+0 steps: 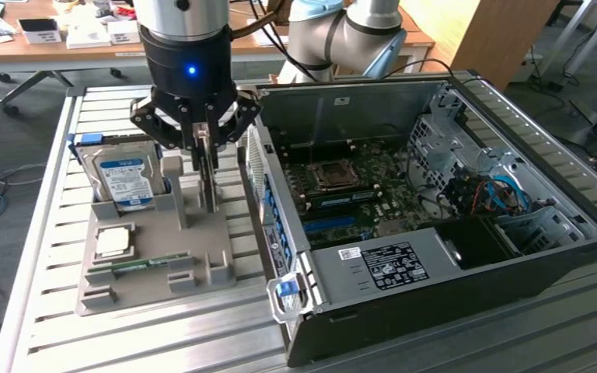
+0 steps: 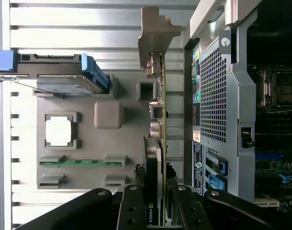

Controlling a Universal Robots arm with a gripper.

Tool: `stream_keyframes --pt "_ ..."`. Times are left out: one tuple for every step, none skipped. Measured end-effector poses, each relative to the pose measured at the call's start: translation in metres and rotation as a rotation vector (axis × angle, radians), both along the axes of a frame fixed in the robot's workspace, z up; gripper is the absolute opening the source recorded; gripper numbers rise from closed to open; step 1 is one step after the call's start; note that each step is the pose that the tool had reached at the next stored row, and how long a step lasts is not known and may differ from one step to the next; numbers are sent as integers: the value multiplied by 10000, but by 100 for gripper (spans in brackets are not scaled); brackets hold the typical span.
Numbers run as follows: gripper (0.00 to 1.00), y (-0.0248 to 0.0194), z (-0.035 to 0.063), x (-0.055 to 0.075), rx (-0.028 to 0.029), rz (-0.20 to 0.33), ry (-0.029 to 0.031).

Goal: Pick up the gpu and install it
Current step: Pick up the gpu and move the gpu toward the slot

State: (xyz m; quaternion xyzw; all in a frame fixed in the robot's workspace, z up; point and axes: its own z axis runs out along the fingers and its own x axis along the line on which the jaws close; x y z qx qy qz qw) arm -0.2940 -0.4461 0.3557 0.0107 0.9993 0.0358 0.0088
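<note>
The gpu (image 1: 208,183) hangs on edge above the grey holder tray (image 1: 143,291), right beside the open computer case (image 1: 547,256). My gripper (image 1: 203,144) holds it from above, and its black fingers press both faces of the card. In the wrist view the gpu (image 2: 161,110) is edge-on, a thin green board with a black cooler and a silver bracket (image 2: 155,33) at its far end. My gripper (image 2: 154,178) is shut on the cooler end. I cannot tell whether the card's lower edge still rests in the tray slot.
The tray holds an upright hard drive (image 1: 122,175), a square processor (image 1: 114,241) and a green memory stick (image 1: 137,264). The case lies on its side with the motherboard (image 1: 350,186) and its blue slot (image 1: 329,227) exposed. Everything rests on a slatted metal table (image 1: 174,342).
</note>
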Motion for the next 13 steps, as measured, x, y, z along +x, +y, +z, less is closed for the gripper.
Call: stream_keyframes --pt "27 0 0 0 0 0 0" --pt "27 0 0 0 0 0 -1" --pt "27 0 0 0 0 0 -1" --pt "27 0 2 0 0 0 0" --pt "27 0 8 0 -1 0 2" --pt "27 0 17 0 2 0 1" --pt "27 0 29 0 5 -1 1" --pt "27 0 43 0 9 0 0" --pt "27 0 60 0 13 -1 0" --pt "27 0 79 0 16 0 -1" --pt "27 0 101 0 19 0 0" --pt "27 0 123 0 23 0 0" --pt "27 0 146 0 28 0 -1"
